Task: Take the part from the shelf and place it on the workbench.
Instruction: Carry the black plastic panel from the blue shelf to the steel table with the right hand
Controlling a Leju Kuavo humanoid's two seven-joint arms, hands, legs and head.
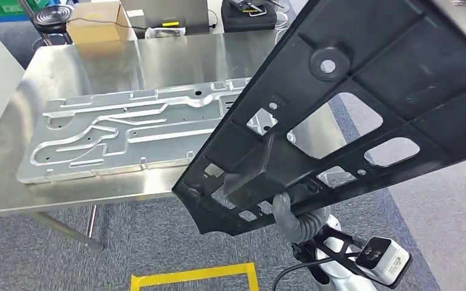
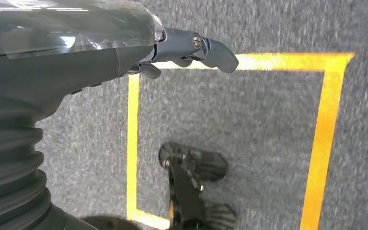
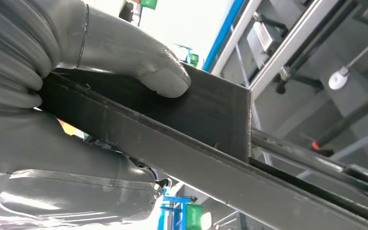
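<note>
Part (image 1: 364,103): black ribbed panel with cutouts, tilted | right robot hand (image 3: 67,120) grips its edge | left robot hand (image 2: 124,43) empty

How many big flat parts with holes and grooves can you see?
2. A black part, held up in the air by the right hand, and a silver plate lying on the steel workbench. More could be hidden behind the black one.

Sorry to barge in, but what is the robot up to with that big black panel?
The robot's right hand grips a large black part by its edge and holds it tilted in the air, beside and partly above the steel workbench. A machined metal plate already lies on that bench. The left hand hangs over grey carpet marked with yellow tape and holds nothing. The part is not yet set down.
</note>
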